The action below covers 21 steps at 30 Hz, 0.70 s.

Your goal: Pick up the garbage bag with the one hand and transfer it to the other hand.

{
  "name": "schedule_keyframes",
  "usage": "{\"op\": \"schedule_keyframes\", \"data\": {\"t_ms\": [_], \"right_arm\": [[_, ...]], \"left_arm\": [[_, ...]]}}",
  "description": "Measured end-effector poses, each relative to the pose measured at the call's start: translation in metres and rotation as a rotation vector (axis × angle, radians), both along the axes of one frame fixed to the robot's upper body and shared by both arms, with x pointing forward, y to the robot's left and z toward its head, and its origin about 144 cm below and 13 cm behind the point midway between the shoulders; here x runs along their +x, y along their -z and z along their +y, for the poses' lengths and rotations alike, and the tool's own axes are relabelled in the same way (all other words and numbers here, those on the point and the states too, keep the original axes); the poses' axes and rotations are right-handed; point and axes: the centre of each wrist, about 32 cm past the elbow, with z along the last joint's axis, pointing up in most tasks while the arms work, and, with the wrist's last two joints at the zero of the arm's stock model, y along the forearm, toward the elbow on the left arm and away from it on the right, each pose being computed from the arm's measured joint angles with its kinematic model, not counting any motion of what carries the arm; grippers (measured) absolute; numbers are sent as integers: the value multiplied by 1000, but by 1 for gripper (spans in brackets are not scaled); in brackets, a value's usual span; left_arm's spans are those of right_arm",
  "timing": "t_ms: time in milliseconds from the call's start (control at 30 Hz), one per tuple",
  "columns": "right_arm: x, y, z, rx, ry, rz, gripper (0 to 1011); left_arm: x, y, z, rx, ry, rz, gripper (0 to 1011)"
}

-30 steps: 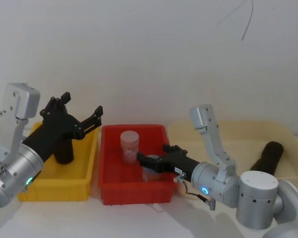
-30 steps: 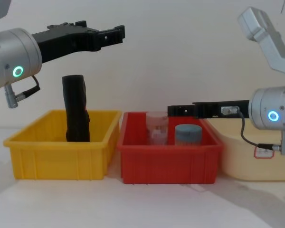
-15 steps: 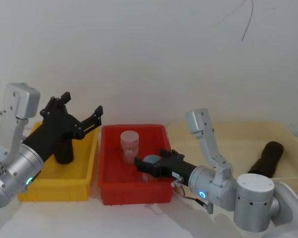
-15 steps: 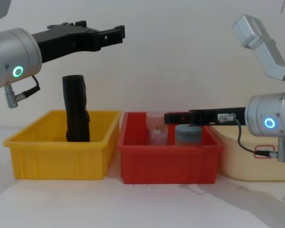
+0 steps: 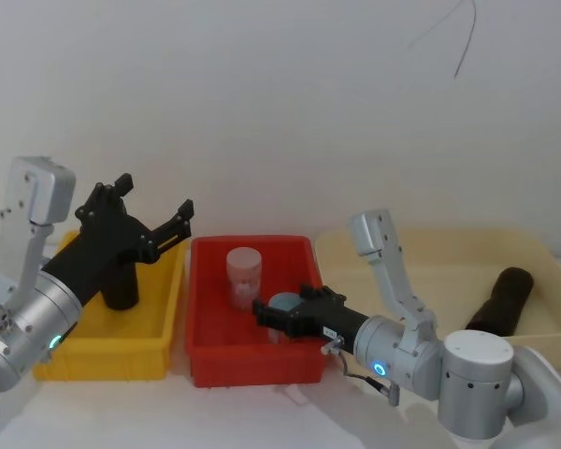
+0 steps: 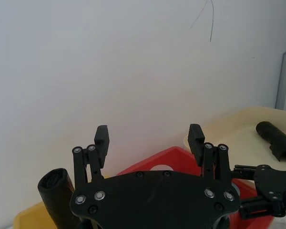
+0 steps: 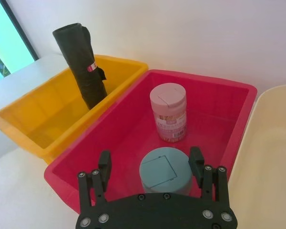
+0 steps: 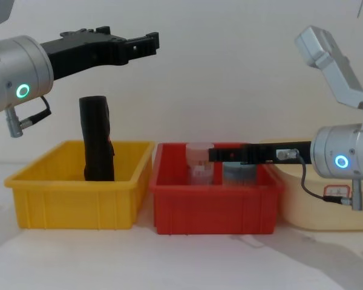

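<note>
The garbage bag (image 5: pixel 122 286) (image 8: pixel 97 139) (image 7: pixel 81 57) is a black roll standing upright in the yellow bin (image 5: pixel 103 360), taller than its walls. My left gripper (image 5: pixel 154 198) (image 8: pixel 133 41) (image 6: pixel 148 136) hangs open well above and beyond the bag, touching nothing. My right gripper (image 5: pixel 276 313) (image 7: pixel 150 162) (image 8: pixel 215 155) is open and low over the red bin (image 5: pixel 252 365), its fingers standing either side of the blue-lidded jar (image 7: pixel 163 174) without closing on it.
A pink-lidded clear jar (image 5: pixel 244 276) (image 7: pixel 168 117) stands behind the blue-lidded jar in the red bin. A beige bin (image 5: pixel 430 248) at the right holds another dark roll (image 5: pixel 500 299). The three bins stand side by side.
My right gripper has moved slightly down over the red bin, still by the blue-lidded jar. The left arm and the garbage bag have not moved.
</note>
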Motion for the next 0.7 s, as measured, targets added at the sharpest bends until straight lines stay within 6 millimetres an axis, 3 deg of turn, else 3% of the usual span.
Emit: {"op": "schedule_keyframes", "data": {"t_ms": [700], "right_arm": [[1,3,-3,20,0,-3,1000]], "left_arm": [[0,0,0,0,0,0,1000]]}}
